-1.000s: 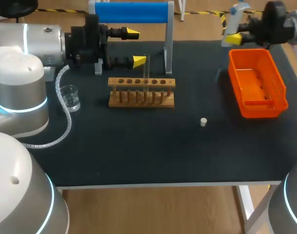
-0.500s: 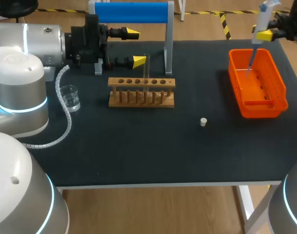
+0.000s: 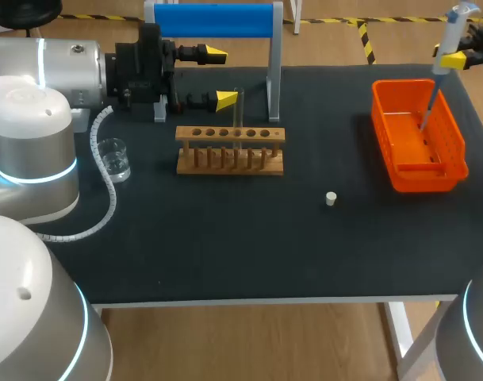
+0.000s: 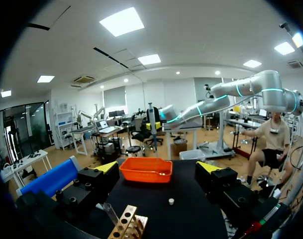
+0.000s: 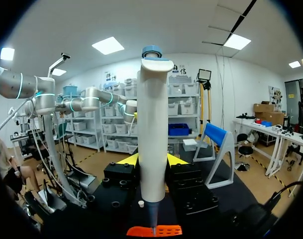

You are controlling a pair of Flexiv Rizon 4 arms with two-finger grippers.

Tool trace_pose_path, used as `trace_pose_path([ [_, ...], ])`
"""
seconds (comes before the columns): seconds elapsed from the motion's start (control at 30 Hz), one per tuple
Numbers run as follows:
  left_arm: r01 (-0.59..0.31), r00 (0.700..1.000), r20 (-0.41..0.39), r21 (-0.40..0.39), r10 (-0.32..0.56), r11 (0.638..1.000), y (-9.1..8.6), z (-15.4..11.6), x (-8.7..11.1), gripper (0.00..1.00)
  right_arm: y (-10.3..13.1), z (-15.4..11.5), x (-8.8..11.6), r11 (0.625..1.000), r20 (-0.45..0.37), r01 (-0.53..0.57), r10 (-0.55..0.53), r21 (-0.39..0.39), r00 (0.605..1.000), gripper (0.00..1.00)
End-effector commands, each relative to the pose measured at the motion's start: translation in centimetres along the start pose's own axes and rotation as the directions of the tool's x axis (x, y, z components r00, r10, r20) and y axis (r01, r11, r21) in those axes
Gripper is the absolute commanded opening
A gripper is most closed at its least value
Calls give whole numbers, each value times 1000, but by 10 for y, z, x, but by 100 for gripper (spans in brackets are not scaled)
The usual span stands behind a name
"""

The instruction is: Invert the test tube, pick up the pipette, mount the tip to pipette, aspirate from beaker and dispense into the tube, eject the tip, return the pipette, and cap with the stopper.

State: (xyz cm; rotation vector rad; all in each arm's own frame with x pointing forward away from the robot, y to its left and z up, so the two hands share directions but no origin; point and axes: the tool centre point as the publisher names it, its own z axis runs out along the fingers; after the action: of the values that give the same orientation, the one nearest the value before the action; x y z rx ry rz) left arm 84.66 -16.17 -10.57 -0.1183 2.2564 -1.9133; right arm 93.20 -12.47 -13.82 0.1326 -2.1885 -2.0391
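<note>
Swung upright from its sideways tilt of a second ago, the pipette [image 3: 452, 33] now stands over the orange basket [image 3: 431, 176]. Over the last half second it has drifted from the basket's far left corner toward its far right side. The right hand [image 3: 454, 57], at the table's far right corner, pinches the pipette's white body between its yellow-tipped fingers. The plunger end is up and the thin lower end points down into the basket; whether it touches anything inside cannot be told. The left hand [image 3: 221, 77] has not moved. It hangs at the far left of the black table [image 3: 225, 246], fingers spread wide and holding nothing, just behind the wooden rack [image 3: 229, 151]. The test tube [image 3: 238, 115] stands upright in a hole near the rack's middle. A small glass beaker [image 3: 114, 157] sits left of the rack, near the left arm's base. The white stopper [image 3: 331, 198] lies alone on the table between rack and basket, apart from both. A stand with a blue bar [image 3: 213, 20] rises at the far edge.
</note>
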Motion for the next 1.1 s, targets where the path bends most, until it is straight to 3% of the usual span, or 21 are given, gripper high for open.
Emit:
trace_pose_path([
  [0.03,-1,1000,3,1,1,1000,0,1,0,100,-8,-11,-7,1000,-5,3,-3,-15,1000,0],
  [0.63,-1,1000,3,1,1,1000,0,1,0,100,-19,-23,-10,999,0,25,-25,-27,1000,0],
  [1.1,-1,1000,3,1,1,1000,0,1,0,100,3,-32,-16,998,1,62,-62,-2,998,0],
])
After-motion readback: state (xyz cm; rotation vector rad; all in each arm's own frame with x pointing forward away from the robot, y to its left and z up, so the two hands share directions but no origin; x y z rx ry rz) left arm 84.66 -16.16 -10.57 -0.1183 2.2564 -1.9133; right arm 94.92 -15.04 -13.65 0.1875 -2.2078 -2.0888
